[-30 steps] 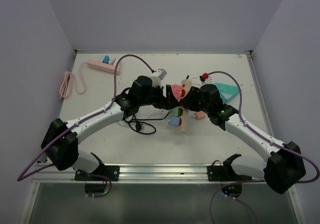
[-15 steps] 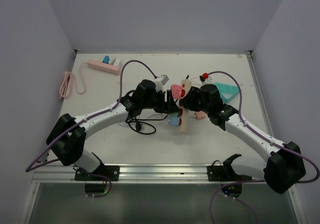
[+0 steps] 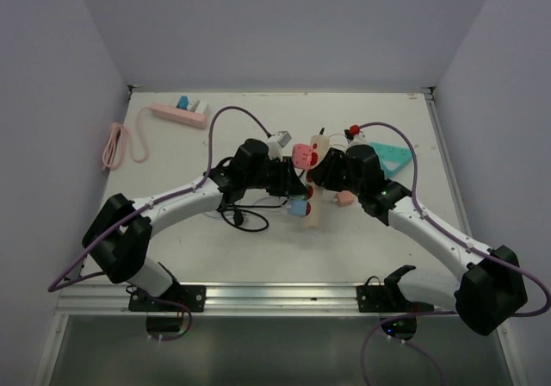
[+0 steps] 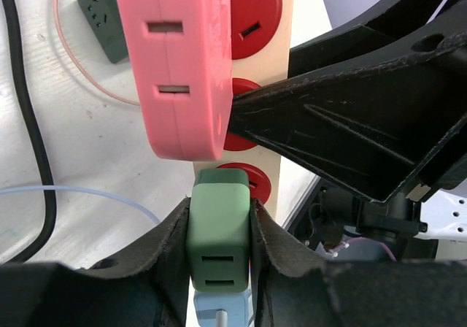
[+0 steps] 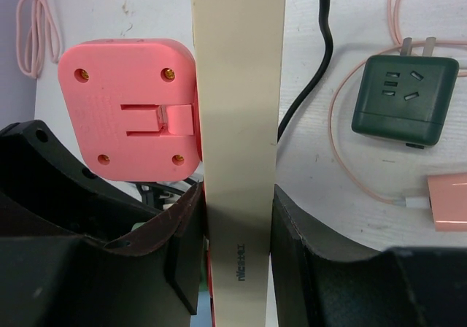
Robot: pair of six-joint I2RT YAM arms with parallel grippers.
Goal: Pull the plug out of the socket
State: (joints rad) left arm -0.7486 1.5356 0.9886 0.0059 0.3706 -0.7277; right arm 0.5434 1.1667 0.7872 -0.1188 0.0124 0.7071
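Left pincer (image 4: 219, 209) clamps green plug (image 4: 217, 236), seemingly seated; right pincer (image 5: 237, 206) clamps socket strip (image 5: 237, 86). Skewed pull could slip strip, snag pink adapter (image 4: 182, 64).

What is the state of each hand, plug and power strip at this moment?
Left hand: shut on the green plug.
Green plug: against a red socket of the strip, not clearly out.
Right hand: shut on the beige strip.
Pink adapter: plugged into the strip.
Dark green adapter: unplugged, lying on the table.
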